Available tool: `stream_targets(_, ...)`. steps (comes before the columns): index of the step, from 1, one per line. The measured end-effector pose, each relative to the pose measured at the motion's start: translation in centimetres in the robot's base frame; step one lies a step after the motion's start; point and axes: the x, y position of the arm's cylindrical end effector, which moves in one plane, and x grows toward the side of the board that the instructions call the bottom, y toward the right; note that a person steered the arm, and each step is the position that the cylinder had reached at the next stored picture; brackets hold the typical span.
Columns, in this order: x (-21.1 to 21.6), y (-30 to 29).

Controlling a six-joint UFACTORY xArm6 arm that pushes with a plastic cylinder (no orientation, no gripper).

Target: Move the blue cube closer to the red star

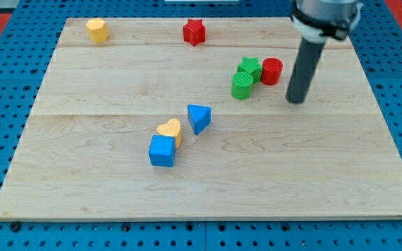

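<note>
Rod upright, my tip (296, 101) on board (117, 195) at 4 o'clock of red cylinder (271, 71); no jaws on rig. Blue cube (162, 151) touching yellow heart (170, 130), approx 7 o'clock from red star (195, 32), well apart.

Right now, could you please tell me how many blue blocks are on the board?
2: the blue cube at lower centre, touching the yellow heart, and the blue triangular block just up-right of it. None appears hidden.

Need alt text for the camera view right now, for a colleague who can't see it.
My tip sits at the view's right, beside the red cylinder and two green blocks, far from the blue cube. The cube touches a yellow heart near a blue triangle; the red star sits at the top.
</note>
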Motion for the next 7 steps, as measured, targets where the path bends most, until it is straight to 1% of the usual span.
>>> stream_targets(1, 7.2, -3.7)
stream_targets(2, 8.4, -15.2)
stream_targets(3, 10.1, -23.6)
stream_targets(4, 4.6, -28.4)
stream_targets(5, 0.5, -30.1)
stream_targets(6, 3.5, -30.2)
stream_targets(7, 1.9, -33.7)
